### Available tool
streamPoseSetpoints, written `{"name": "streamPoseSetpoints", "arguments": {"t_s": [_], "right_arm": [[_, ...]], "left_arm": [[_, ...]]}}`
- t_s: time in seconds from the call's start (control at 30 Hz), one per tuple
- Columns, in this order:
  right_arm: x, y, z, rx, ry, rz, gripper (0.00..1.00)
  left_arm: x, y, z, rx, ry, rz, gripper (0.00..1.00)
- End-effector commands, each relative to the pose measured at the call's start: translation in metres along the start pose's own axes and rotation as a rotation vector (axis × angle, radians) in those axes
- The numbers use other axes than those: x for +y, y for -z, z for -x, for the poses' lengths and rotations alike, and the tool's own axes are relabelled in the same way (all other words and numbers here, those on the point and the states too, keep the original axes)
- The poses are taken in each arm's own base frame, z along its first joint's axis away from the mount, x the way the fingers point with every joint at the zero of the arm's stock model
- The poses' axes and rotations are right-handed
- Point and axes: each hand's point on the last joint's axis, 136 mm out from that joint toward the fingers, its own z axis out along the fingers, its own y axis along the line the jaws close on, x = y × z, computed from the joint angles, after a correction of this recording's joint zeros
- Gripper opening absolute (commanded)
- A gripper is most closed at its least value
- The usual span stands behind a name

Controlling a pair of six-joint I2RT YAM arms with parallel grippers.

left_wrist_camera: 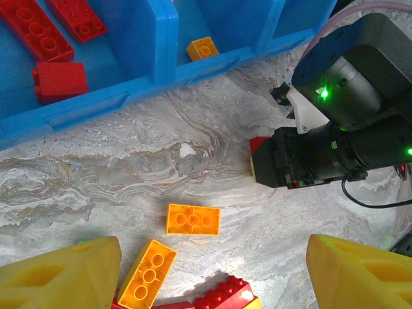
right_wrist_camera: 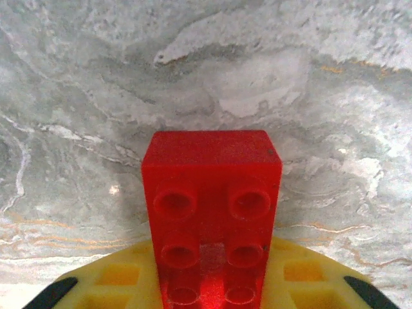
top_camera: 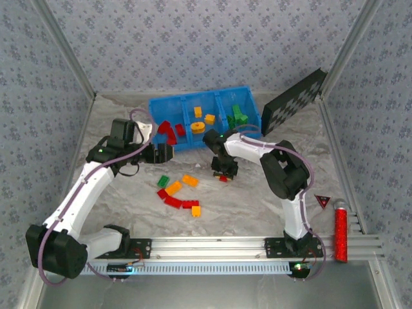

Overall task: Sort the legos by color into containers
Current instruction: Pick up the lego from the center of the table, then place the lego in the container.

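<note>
Meanwhile, at the left, the left gripper (top_camera: 164, 153) hangs just in front of the left compartment of the blue tray (top_camera: 154, 112), which sits at the far middle of the table (top_camera: 257, 199). Its yellow fingers (left_wrist_camera: 64, 273) are spread wide with nothing between them. Toward the table's near edge lies a loose cluster of red, green and orange-yellow legos (top_camera: 174, 188), unsorted. At centre, the right gripper (top_camera: 224, 168) is clamped on a red brick (right_wrist_camera: 212, 206), low over the table before the tray's middle compartment. Whether the brick is clear of the surface cannot be told. The grip seems to take only one end, so the brick could pivot or slip in transit. The compartment holding reds sits beyond the left arm, so a direct swing there risks a collision.
</note>
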Motion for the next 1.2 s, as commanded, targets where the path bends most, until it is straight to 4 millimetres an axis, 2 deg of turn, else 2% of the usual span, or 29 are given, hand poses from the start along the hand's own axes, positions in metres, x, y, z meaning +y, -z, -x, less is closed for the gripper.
{"name": "streamPoseSetpoints", "arguments": {"t_s": [0.0, 0.1, 0.2, 0.27, 0.33, 0.4, 0.47, 0.6, 0.73, 0.83, 0.97, 1.07, 1.17], "right_arm": [[0.010, -0.014, 0.003, -0.006, 0.138, -0.026, 0.24], [0.026, 0.014, 0.015, -0.086, 0.285, 0.018, 0.20], [0.061, 0.074, 0.039, -0.255, 0.502, 0.137, 0.20], [0.084, 0.117, 0.056, -0.390, 0.643, 0.157, 0.20], [0.105, 0.146, 0.072, -0.484, 0.751, 0.152, 0.20], [0.130, 0.163, 0.086, -0.561, 0.858, 0.154, 0.21], [0.155, 0.171, 0.099, -0.622, 0.940, 0.145, 0.21], [0.199, 0.173, 0.119, -0.724, 1.046, 0.146, 0.22], [0.227, 0.155, 0.131, -0.792, 1.103, 0.152, 0.22], [0.234, 0.130, 0.135, -0.780, 1.131, 0.129, 0.22], [0.236, 0.096, 0.128, -0.743, 1.195, 0.062, 0.24], [0.234, 0.080, 0.122, -0.713, 1.230, 0.022, 0.27], [0.231, 0.074, 0.119, -0.702, 1.240, -0.015, 0.29]], "left_arm": [[-0.002, 0.001, 0.003, -0.013, -0.025, 0.001, 0.76], [0.001, 0.003, -0.004, 0.010, -0.026, 0.017, 0.76], [0.008, 0.012, -0.016, 0.018, -0.032, 0.058, 0.76], [0.014, 0.017, -0.021, 0.008, -0.019, 0.086, 0.77], [0.019, 0.019, -0.025, 0.015, 0.009, 0.100, 0.76], [0.021, 0.020, -0.027, 0.014, 0.040, 0.107, 0.77], [0.023, 0.023, -0.029, 0.006, 0.073, 0.111, 0.77], [0.021, 0.032, -0.038, -0.002, 0.119, 0.104, 0.77], [0.023, 0.038, -0.056, 0.023, 0.144, 0.114, 0.76], [0.028, 0.039, -0.066, 0.030, 0.170, 0.133, 0.77], [0.031, 0.039, -0.073, 0.027, 0.194, 0.138, 0.77], [0.031, 0.039, -0.072, 0.032, 0.196, 0.141, 0.77], [0.032, 0.037, -0.074, 0.049, 0.209, 0.145, 0.77]]}}
